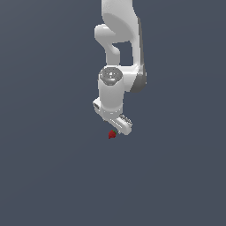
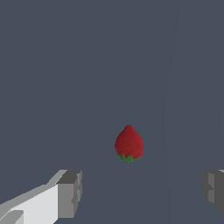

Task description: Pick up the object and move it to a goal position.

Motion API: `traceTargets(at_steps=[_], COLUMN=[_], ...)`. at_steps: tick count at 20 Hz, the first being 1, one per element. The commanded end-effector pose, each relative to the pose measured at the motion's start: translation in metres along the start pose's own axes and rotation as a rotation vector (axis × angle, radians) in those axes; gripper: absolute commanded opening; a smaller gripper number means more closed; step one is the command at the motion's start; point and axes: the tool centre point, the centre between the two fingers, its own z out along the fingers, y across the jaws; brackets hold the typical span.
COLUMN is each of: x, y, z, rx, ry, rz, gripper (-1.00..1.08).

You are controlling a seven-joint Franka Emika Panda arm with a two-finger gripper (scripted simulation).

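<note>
The object is a small dark-red strawberry [image 2: 129,144] with a green top, lying on the flat grey floor. In the exterior view the strawberry [image 1: 112,134] shows just under the white gripper [image 1: 118,128], partly at its edge. In the wrist view my gripper [image 2: 142,192] is open: one grey fingertip [image 2: 70,192] stands on one side and the other fingertip [image 2: 213,189] on the other, wide apart. The strawberry lies beyond the fingertips, about midway between them, touching neither. Nothing is held.
The white arm [image 1: 119,53] reaches down from the top of the exterior view. A plain grey floor [image 1: 53,167] fills the surroundings.
</note>
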Motion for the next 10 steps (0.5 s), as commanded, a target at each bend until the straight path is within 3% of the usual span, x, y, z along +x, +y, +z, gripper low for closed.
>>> traceTargets(at_steps=[1, 10], x=[-0.001, -0.003], y=[0.0, 0.001], z=[0.005, 0.024], rx=[0.0, 0.0], ry=[0.0, 0.001], rz=[0.073, 0.33], gripper=[1.0, 1.0])
